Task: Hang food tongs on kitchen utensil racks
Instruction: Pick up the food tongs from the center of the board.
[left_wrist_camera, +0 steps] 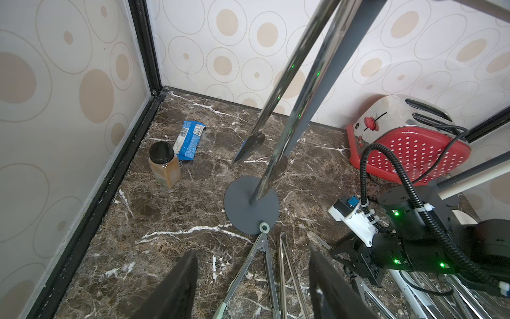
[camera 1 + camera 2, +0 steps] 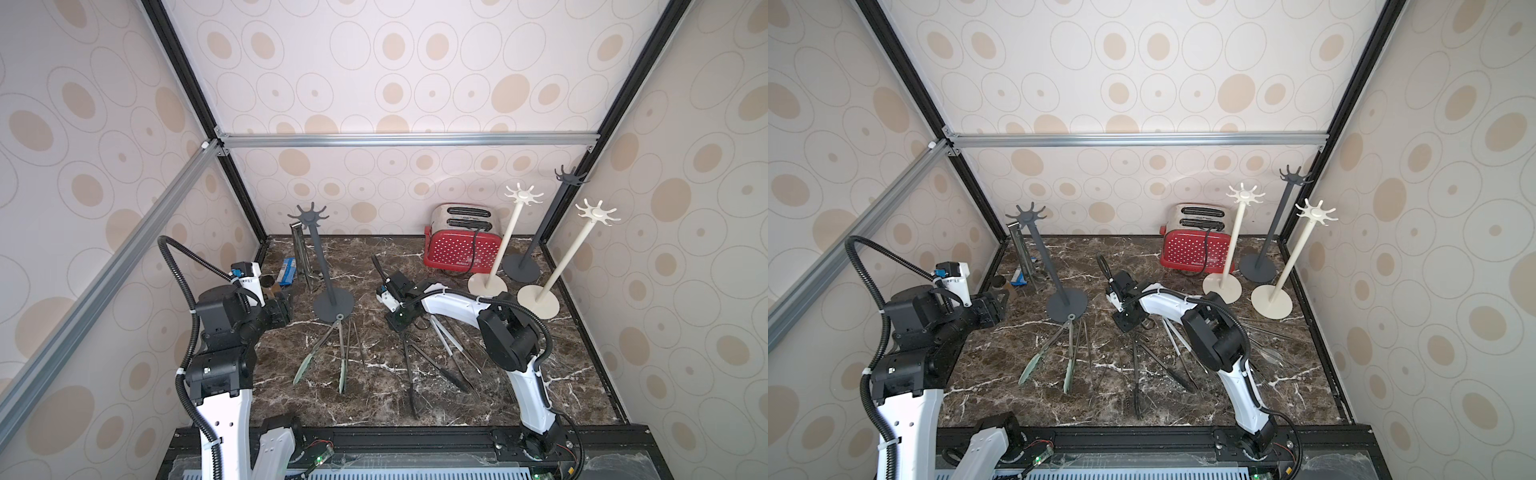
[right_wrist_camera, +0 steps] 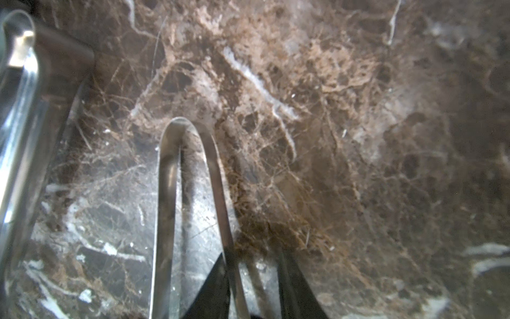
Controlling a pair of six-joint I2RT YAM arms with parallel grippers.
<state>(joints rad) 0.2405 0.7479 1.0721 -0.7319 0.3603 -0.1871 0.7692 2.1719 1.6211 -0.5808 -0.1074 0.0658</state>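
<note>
A dark grey rack [image 2: 320, 257] stands at the left with steel tongs [image 2: 300, 253] hanging from its crown. Two cream racks [image 2: 505, 241] [image 2: 565, 262] and another dark grey rack [image 2: 548, 220] stand at the right. Green-tipped tongs [image 2: 328, 353], black tongs [image 2: 409, 374] and steel tongs [image 2: 453, 345] lie on the marble. My left gripper [image 1: 252, 276] hovers open above the green-tipped tongs [image 1: 264, 228]. My right gripper [image 3: 251, 265] is low over the table, its jaws narrowed around one arm of steel tongs [image 3: 165, 193], with a gap still showing.
A red-and-steel toaster [image 2: 461, 241] with a black cord sits at the back. A spice jar [image 1: 164, 165] and a blue packet [image 1: 190, 139] lie in the back left corner. Patterned walls and black frame posts enclose the table.
</note>
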